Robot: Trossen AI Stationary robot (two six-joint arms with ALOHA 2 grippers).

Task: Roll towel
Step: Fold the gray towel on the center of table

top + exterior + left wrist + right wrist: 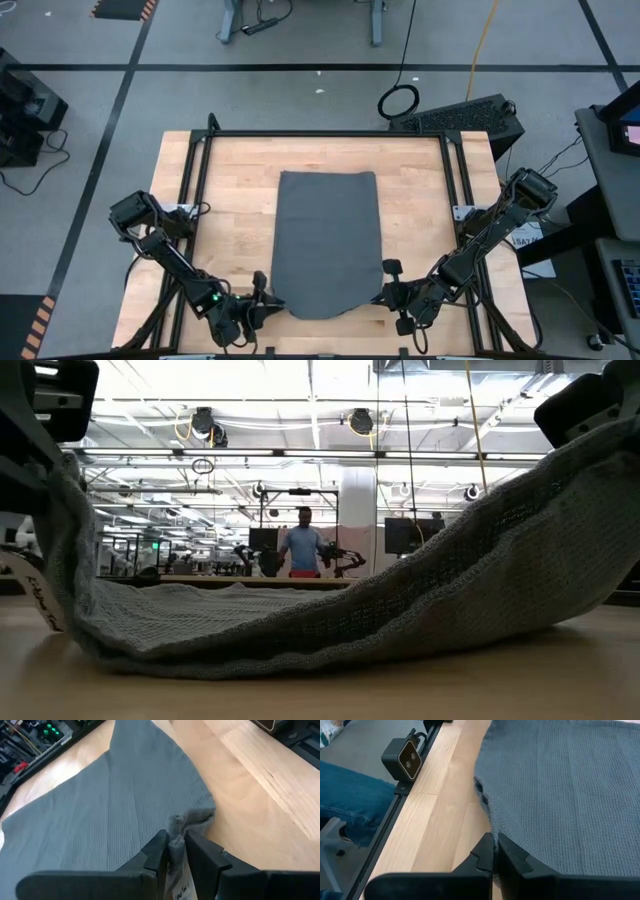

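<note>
The dark grey towel lies lengthwise on the wooden table, its far part flat. Its two near corners are raised. In the low view the towel sags between them, and the middle of its near edge rests on the table. My left gripper is shut on the near left corner, where a white tag hangs. My right gripper is shut on the near right corner. My left gripper pinches the towel's near left corner between its two fingers, the cloth bunched there and the white tag caught between them. The fingers slant down from the table's near left. The corner is lifted clear and the cloth slopes down from it. My right gripper pinches the towel's near right corner at its edge between its two fingers. The fingers slant down from the table's near right. The corner is held up off the table, and the cloth runs in a fairly straight slope down toward the middle.
A black frame runs along the table's sides. A small camera sits on the near rail, and beside the table is a person's leg in jeans. Bare wood lies on both sides of the towel.
</note>
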